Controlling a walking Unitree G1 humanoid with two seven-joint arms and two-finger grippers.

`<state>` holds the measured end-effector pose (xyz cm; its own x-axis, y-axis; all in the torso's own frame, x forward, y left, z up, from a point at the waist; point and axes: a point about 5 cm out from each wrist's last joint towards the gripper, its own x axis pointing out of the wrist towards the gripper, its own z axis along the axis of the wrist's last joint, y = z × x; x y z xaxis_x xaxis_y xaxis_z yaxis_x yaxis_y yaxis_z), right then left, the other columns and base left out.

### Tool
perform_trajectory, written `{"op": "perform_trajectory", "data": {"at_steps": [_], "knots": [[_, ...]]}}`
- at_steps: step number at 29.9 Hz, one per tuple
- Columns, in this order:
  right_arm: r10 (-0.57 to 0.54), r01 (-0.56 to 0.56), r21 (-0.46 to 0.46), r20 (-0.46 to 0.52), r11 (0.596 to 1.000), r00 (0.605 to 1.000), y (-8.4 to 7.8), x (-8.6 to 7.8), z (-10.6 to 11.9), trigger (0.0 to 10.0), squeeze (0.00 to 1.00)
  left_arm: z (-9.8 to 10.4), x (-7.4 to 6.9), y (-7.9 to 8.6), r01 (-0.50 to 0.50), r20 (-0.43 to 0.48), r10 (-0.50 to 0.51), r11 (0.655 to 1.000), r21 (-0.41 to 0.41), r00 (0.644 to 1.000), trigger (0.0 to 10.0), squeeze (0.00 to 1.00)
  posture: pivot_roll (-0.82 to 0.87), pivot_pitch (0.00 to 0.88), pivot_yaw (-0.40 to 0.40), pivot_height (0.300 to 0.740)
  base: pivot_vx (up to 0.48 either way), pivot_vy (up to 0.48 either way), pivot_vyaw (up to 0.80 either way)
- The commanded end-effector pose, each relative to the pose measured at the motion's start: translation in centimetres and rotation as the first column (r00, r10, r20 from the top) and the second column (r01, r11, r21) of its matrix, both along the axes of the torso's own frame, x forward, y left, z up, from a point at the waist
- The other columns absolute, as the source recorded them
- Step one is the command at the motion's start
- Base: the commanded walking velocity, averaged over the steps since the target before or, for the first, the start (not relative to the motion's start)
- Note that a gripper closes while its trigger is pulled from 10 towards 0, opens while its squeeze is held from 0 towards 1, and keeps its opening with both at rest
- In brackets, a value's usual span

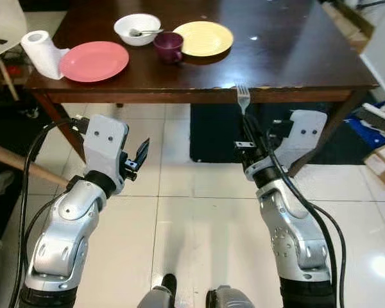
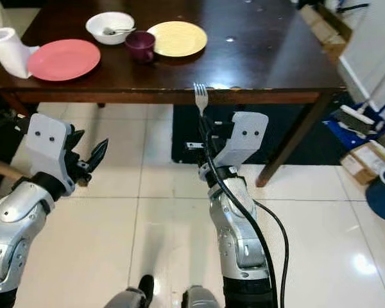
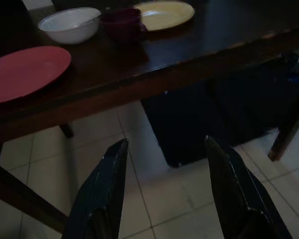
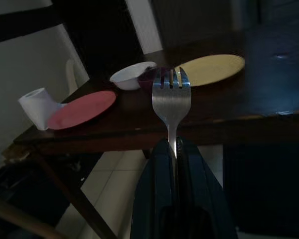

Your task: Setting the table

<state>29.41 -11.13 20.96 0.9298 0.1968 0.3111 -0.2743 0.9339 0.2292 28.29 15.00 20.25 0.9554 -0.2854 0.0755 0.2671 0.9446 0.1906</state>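
Observation:
My right gripper (image 1: 246, 131) is shut on a silver fork (image 1: 243, 97), tines up, held in front of the near edge of the dark wooden table (image 1: 276, 58). The fork (image 4: 171, 102) stands upright between the fingers in the right wrist view. On the table lie a pink plate (image 1: 94, 61), a white bowl (image 1: 137, 29) with a spoon in it, a purple cup (image 1: 169, 46) and a yellow plate (image 1: 203, 38). My left gripper (image 1: 140, 156) hangs open over the floor, below the table's left end, with nothing between its fingers (image 3: 103, 191).
A paper towel roll (image 1: 43, 53) stands at the table's left corner. A dark mat (image 1: 215, 131) lies under the table. Boxes and clutter (image 1: 378, 128) sit at the right, a chair (image 1: 3, 25) at the far left. White tile floor (image 1: 186, 212) lies below me.

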Motion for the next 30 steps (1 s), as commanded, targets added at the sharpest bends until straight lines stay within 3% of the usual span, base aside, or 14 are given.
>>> {"op": "perform_trajectory", "data": {"at_steps": [1,9,20,30], "knots": [[0.071,-0.071,0.015,0.007,0.997,0.997,1.0,-0.4,0.1,10.0,0.0,-0.8,0.0,0.7,-0.036,-0.034,0.037,0.999,0.017,0.999,10.0,0.0,-0.09,0.105,0.059,0.74,0.0,0.0,0.8],[0.367,-0.365,-0.057,0.035,0.929,0.929,4.2,-2.5,0.2,10.0,0.0,-0.9,0.1,0.8,-0.049,-0.035,0.05,0.999,0.023,0.998,10.0,0.0,-0.09,0.111,0.062,0.74,0.0,0.0,0.8],[0.522,-0.52,-0.064,0.023,0.852,0.852,5.4,-3.7,0.1,10.0,0.0,-1.0,0.2,0.9,-0.068,-0.038,0.069,0.997,0.033,0.997,10.0,0.0,-0.08,0.111,0.061,0.74,0.0,0.0,0.79],[0.58,-0.577,-0.083,0.025,0.813,0.814,5.8,-4.2,0.4,10.0,0.0,-1.1,0.3,1.0,-0.08,-0.038,0.081,0.996,0.033,0.996,10.0,0.0,-0.08,0.111,0.061,0.74,0.0,0.0,0.79]]}}
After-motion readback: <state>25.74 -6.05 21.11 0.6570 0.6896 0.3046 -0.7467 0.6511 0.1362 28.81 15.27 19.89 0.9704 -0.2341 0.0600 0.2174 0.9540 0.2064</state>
